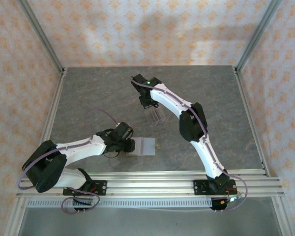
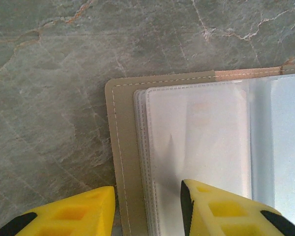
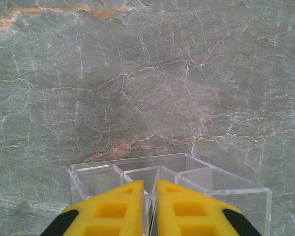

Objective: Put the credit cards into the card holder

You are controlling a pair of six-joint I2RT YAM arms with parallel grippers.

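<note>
Yellow plastic fingers point(image 2: 221, 211) of the left gripper point(image 2: 147, 196) are seen at the bottom of the left wrist view, set moderately apart and closed on nothing. Between them runs the stitched side edge of the flat, tan, leather-like card holder point(image 2: 120, 147). It is spread open on the grey-green, marble-veined table point(image 2: 49, 98). One finger is placed over bare table just beside the cover. The other is placed over the stack of clear plastic sleeves point(image 2: 196, 137) inside the cover. Whether either finger touches the holder cannot be told. From the top view, this gripper is found at the left edge of the card holder, which lies near the front rail, left of the table's middle.

The right gripper point(image 3: 150, 191) is drawn nearly together, with only a thin slit between its yellow fingers. It is positioned directly over a dividing wall of the clear, slotted, box-shaped plastic stand point(image 3: 211, 179). Whether that wall is nipped cannot be made out. The stand is set upright on the table, farther back and well apart from the card holder.
</note>
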